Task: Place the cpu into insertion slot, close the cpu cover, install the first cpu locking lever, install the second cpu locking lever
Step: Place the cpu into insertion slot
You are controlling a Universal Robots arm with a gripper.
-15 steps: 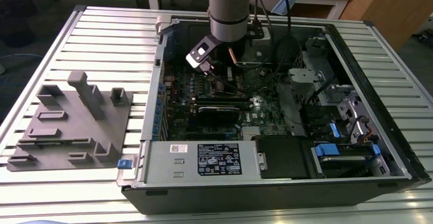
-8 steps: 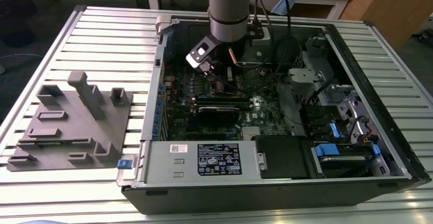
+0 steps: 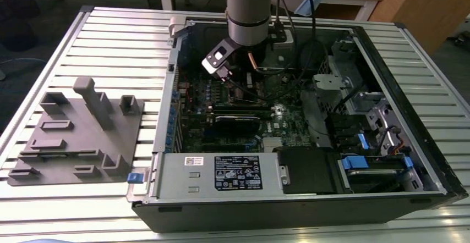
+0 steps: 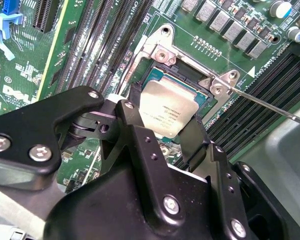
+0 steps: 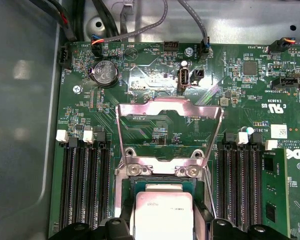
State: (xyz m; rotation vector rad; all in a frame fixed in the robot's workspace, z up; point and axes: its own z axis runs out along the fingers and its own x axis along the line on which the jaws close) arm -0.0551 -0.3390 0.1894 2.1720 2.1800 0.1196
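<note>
Silvery cpu (image 4: 170, 107) is clamped between the fingers (image 4: 192, 137) over the insertion slot (image 4: 186, 80); cpu cover (image 5: 167, 106) folded back beyond, clearing access.

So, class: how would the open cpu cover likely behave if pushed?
The cpu cover is a thin metal frame around a big window: probably light, slightly springy. It stands raised, fixed along one edge, so a push likely swings it.
</note>
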